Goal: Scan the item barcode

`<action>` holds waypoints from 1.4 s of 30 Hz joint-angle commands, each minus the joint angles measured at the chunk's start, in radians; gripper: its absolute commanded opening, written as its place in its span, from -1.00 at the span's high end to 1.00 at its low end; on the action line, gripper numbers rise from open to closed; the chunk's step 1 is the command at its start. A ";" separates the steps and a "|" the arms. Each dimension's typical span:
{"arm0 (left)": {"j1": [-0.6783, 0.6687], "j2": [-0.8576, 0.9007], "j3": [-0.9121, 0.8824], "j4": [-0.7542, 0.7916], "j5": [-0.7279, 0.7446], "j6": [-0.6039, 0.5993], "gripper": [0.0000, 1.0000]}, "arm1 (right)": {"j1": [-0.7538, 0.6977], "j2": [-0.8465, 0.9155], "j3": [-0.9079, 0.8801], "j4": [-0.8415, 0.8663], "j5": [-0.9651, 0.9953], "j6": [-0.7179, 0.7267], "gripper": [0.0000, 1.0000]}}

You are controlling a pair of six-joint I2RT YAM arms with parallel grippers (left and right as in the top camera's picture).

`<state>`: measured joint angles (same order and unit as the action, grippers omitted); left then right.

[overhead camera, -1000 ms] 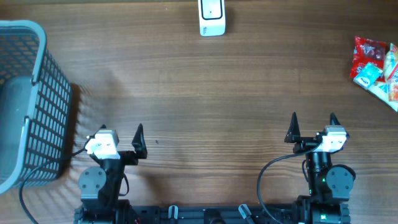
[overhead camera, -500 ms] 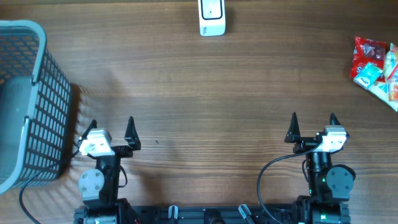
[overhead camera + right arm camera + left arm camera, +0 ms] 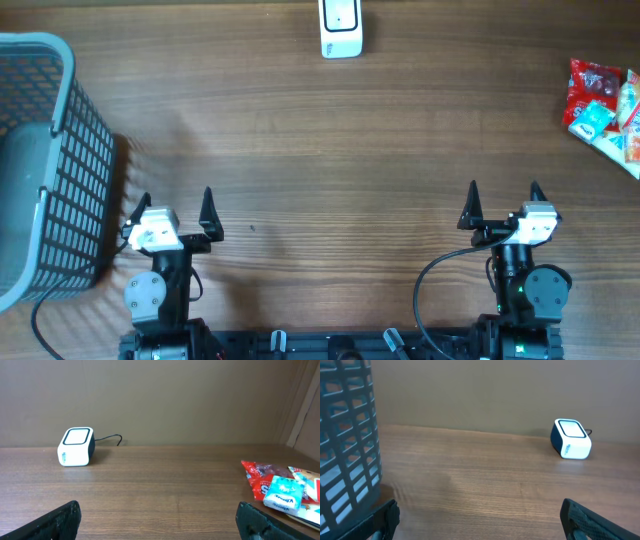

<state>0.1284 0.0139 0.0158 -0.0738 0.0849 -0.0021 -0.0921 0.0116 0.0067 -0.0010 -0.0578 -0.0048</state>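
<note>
While both my arms sit low at the near edge of the table [image 3: 330, 170], my left claw [image 3: 176, 197] stands spread wide over bare wood, and my right claw [image 3: 504, 188] is spread just as wide, also over bare wood. Both point toward the far side.

The scanner [image 3: 340, 27], a small white box with a dark back, rests at the far edge near the middle, well apart from both claws. From my left wrist it sits ahead and to the right; from my right wrist it sits ahead and to the left, with a thin dark cable [image 3: 107, 439] curling off behind it toward the wall [image 3: 165, 400].

The packets [image 3: 603, 112] lie in a loose pile at the far right edge, partly cut off by the overhead view. A red packet [image 3: 590, 85] lies at the left of the pile, and a blue-and-white pack [image 3: 591, 120] rests against it, overlapping its near corner. I cannot make out a barcode on any of them. The pile is ahead of my right claw and off to its right, not touching it.

A grey mesh basket [image 3: 88, 170] stands at the left edge, just beside my left claw.
</note>
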 commanded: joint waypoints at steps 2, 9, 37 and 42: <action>-0.037 -0.011 -0.010 0.002 0.013 0.103 -1.00 | 0.004 -0.008 -0.002 0.003 0.006 0.008 -0.99; -0.037 -0.011 -0.010 0.001 0.008 0.099 -1.00 | 0.004 -0.008 -0.002 0.003 0.006 0.008 -0.99; -0.037 -0.011 -0.010 0.000 -0.134 0.040 -1.00 | 0.004 -0.008 -0.002 0.003 0.006 0.008 -0.99; -0.037 -0.011 -0.010 -0.003 -0.115 0.040 -1.00 | 0.004 -0.008 -0.002 0.003 0.006 0.008 -1.00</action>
<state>0.0971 0.0139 0.0158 -0.0776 -0.0505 0.0467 -0.0921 0.0116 0.0067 -0.0010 -0.0578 -0.0044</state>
